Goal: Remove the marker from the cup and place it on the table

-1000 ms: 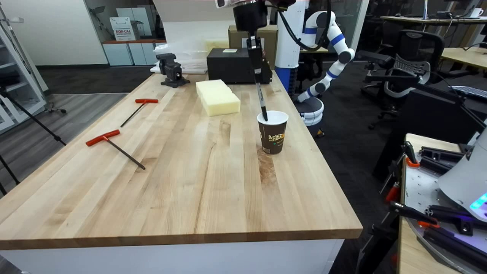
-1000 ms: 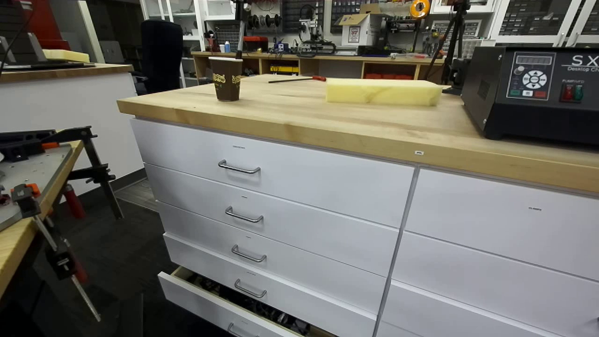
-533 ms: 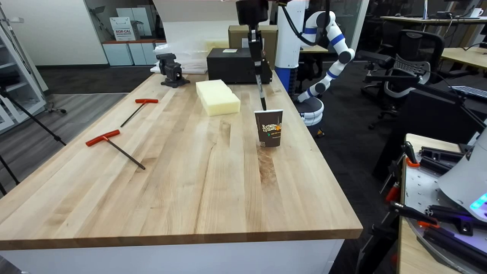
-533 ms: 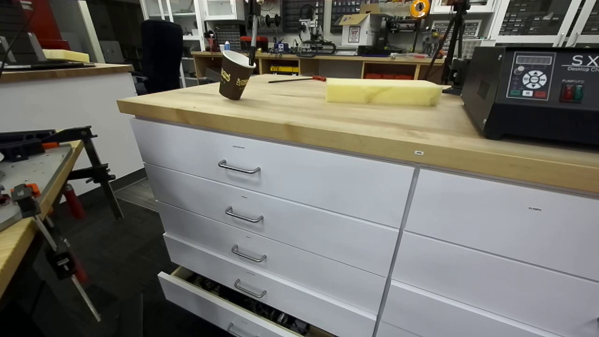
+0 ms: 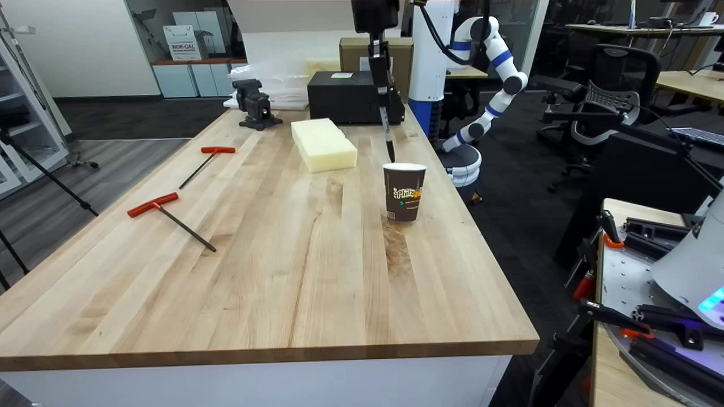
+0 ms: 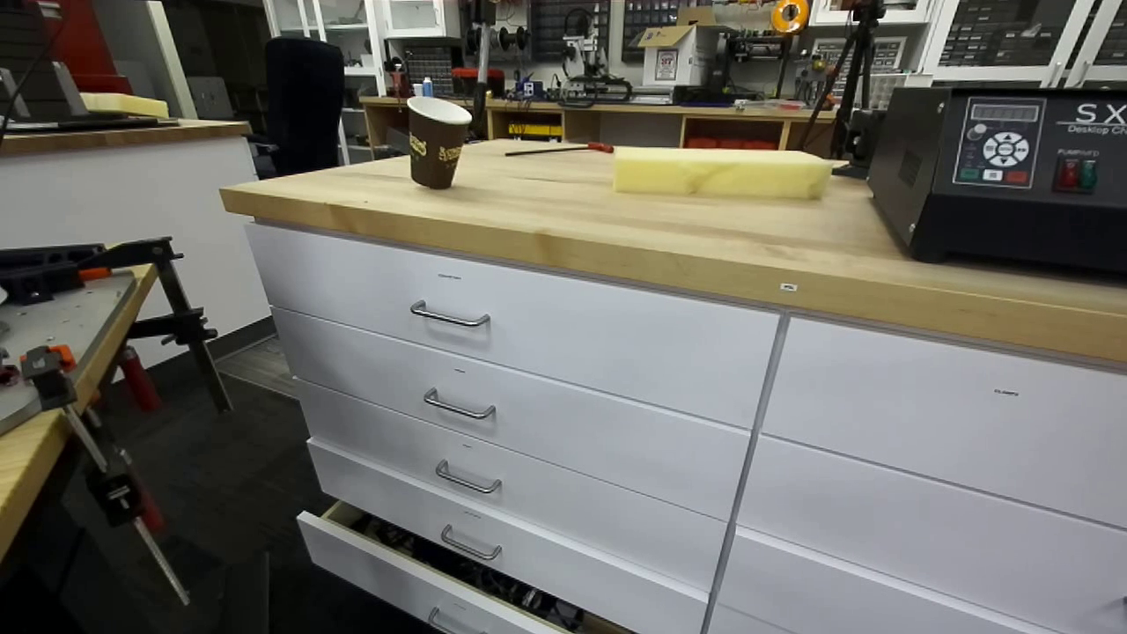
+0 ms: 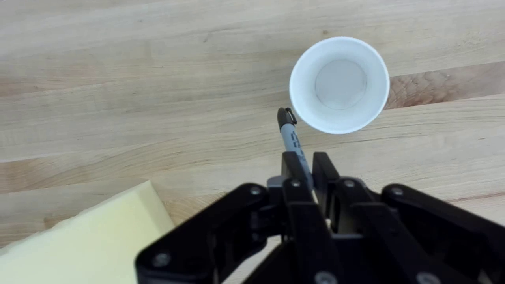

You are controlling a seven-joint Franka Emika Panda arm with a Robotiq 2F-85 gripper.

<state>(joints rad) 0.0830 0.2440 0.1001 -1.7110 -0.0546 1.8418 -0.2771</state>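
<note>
Marker [image 7: 293, 144] sits pinched in my nearly closed tool [image 7: 305, 167], long axis slanting up-left in the wrist view, just off the lower left of the cup [image 7: 341, 85], so I'd swing left before lowering it to the desk [image 7: 118, 130].

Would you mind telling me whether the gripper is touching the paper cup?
Apart. In the wrist view, a strip of the table shows between the gripper and the cup; the marker it holds reaches closer to the rim.
</note>
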